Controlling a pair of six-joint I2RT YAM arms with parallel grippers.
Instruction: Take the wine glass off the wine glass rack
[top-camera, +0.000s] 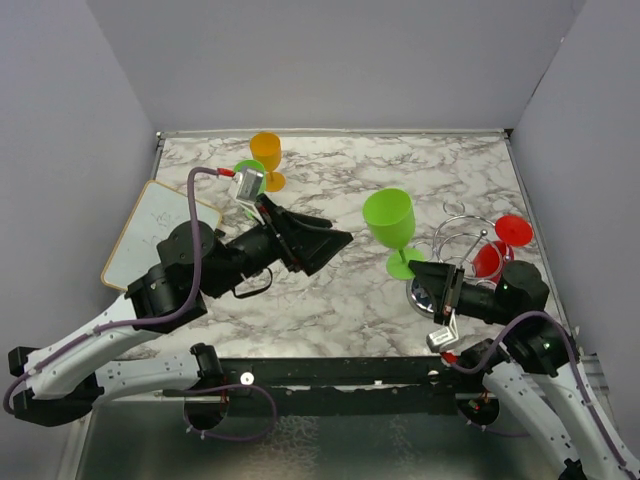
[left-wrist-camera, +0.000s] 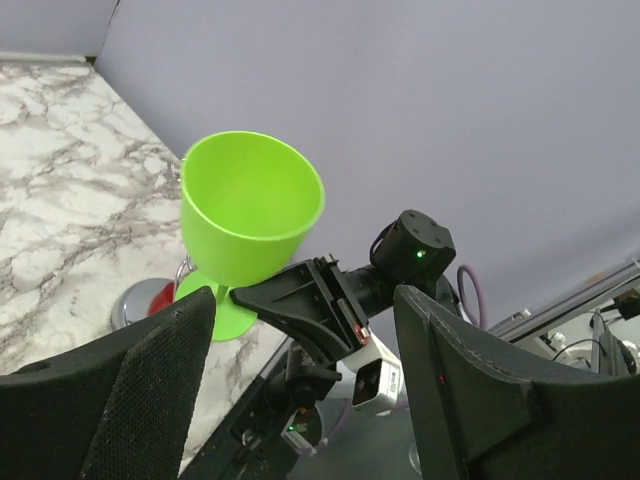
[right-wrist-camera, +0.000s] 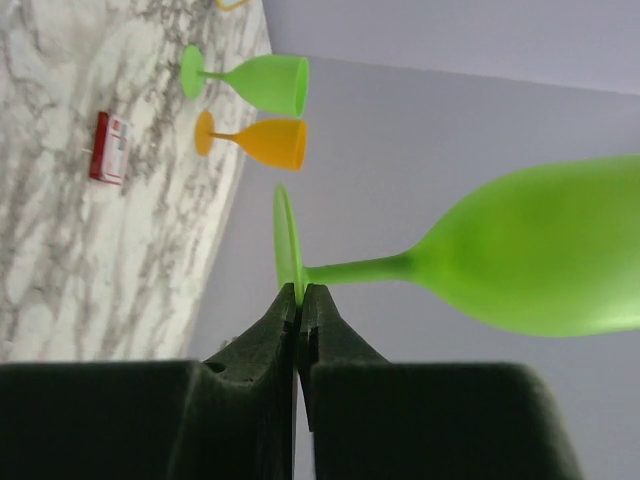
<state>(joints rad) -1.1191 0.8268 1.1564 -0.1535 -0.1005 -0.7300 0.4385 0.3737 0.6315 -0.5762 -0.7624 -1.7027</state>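
R gripper (right-wrist-camera: 298, 292) sits closest in its wrist cam: black fingertips pressed together on the thin rim of the foot of the green wine glass (right-wrist-camera: 520, 265), stem and bowl jutting out sideways past the tips. From the top cam the same glass (top-camera: 388, 214) stands roughly upright, off the rack (top-camera: 465, 226) and just to its left. Its foot is at the R gripper's tips (top-camera: 425, 270), bowl above and a bit left of them. The foot is clear of the marble. L gripper (top-camera: 340, 238) is near centre, pointing at the glass from the left w/ a gap between. Its fingers (left-wrist-camera: 150, 380) are spread wide w/ nothing in them, and the glass is framed beyond. Count: 2 green glasses, 1 held and a second green glass (top-camera: 247, 168) at back left. Also 1 orange glass (top-camera: 266, 150) just beside that one. Red glass (top-camera: 513, 230) is on the rack, can't tell if one or two. 1 rack, its shiny round base under the R gripper. 1 whiteboard (top-camera: 160, 235) overhangs the left edge. Room: marble table (top-camera: 400, 160) shows bare stretches across back centre and right. Walls (top-camera: 330, 60) close in at back and both sides. Rack is close to the right wall, so the open side is leftward and toward the back.
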